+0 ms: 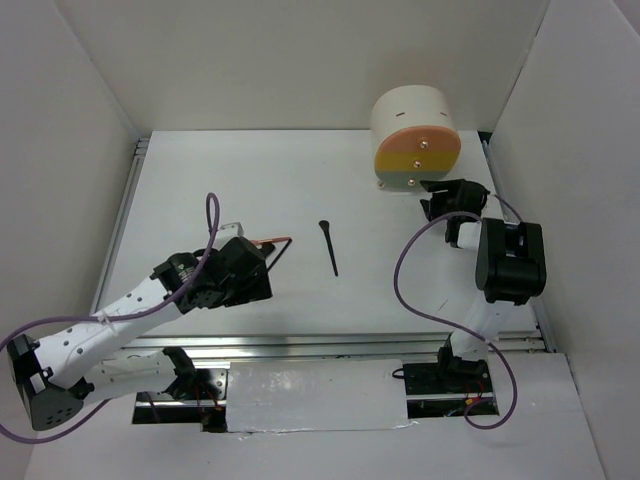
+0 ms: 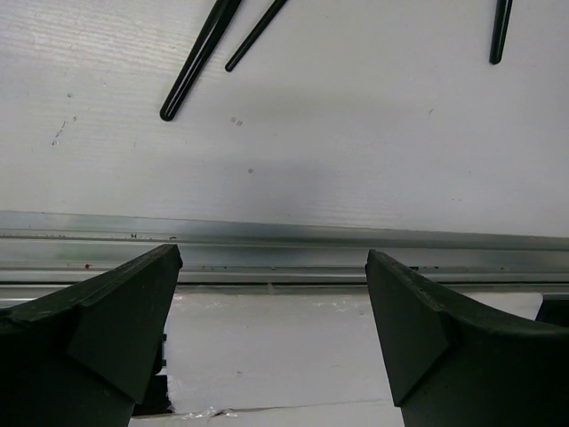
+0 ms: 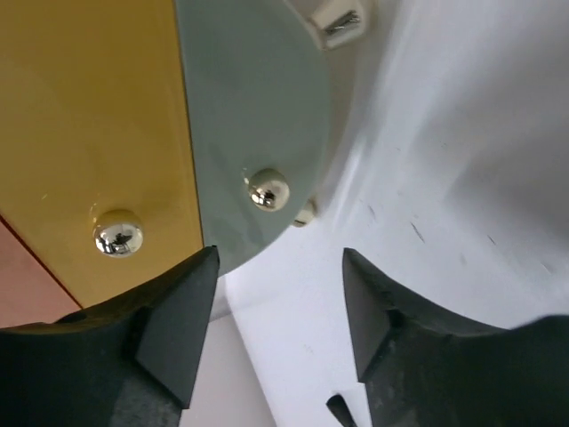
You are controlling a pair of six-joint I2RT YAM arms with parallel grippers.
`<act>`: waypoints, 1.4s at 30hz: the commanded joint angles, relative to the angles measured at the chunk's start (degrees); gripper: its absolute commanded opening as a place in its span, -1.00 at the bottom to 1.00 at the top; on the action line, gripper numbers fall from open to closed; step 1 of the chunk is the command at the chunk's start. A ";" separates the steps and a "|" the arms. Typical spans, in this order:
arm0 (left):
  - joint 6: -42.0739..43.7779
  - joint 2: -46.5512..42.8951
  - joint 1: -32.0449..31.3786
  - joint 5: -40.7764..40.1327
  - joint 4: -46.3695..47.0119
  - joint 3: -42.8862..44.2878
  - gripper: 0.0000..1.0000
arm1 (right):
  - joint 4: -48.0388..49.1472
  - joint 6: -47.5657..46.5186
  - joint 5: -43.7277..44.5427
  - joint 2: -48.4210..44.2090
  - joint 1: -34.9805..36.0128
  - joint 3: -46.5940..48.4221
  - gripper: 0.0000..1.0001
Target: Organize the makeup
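I'm looking down on a white table (image 1: 300, 190) boxed in by plain white walls: a back wall (image 1: 300, 60), a left wall (image 1: 60, 180) and a right wall (image 1: 585, 220), all of them bare. An aluminium rail (image 1: 330, 345) runs along the table's near edge, and just in front of it lies a white sheet (image 1: 315, 395) with ragged, taped edges. The light is even and soft, so I see only faint grey shadows on the tabletop.
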 commanded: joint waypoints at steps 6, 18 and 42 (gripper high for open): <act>-2.24 -3.34 0.04 0.29 -0.97 -1.02 0.99 | 36.01 5.09 -14.01 14.81 -1.25 1.85 0.41; -3.21 -5.36 0.04 0.20 -3.52 -0.05 0.99 | 38.39 5.35 -15.60 20.79 -1.42 5.54 0.32; -2.33 -2.46 0.04 0.38 -1.68 1.18 0.99 | 22.74 4.83 -12.17 19.22 -1.25 8.98 -0.52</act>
